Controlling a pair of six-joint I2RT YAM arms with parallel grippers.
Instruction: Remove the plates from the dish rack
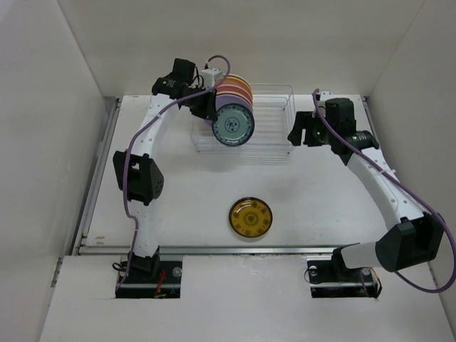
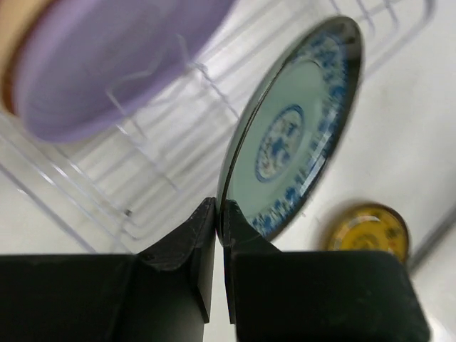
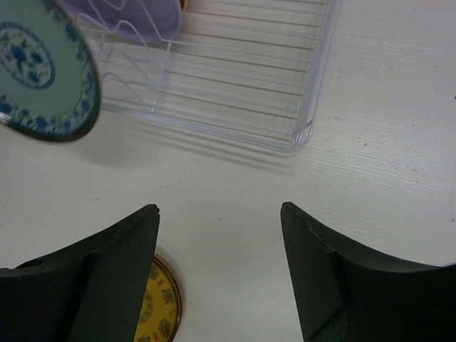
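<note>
yellow plate [image 1: 251,217]: it lies flat on the table [image 1: 178,206], on the near side of the dish rack [image 1: 267,121] and well apart from it. Nothing touches it.
right gripper [image 3: 221,221]: you see it hovering just beside the near right corner of the dish rack, above the bare table. Its two fingers stand wide apart and there is nothing between them.
blue-green plate [image 2: 292,135]: it is at the near left corner of the dish rack, held up in the air by the left gripper, with the patterned face turned to the near side. Its lower rim is clear of the wires of the dish rack.
left gripper [image 2: 219,214]: it reaches in from the left side of the dish rack. Its fingers are pressed together on the rim of the blue-green plate, so the thin edge sits pinched between the two pads.
dish rack: it stands on the far half of the table, with its long side facing you.
other plates [image 1: 234,91]: they stand upright, close together, in the far left part of the dish rack. The nearest of them is a lavender plate [image 2: 107,64]; behind it you see pink and cream edges. How many there are, I cannot tell.
</note>
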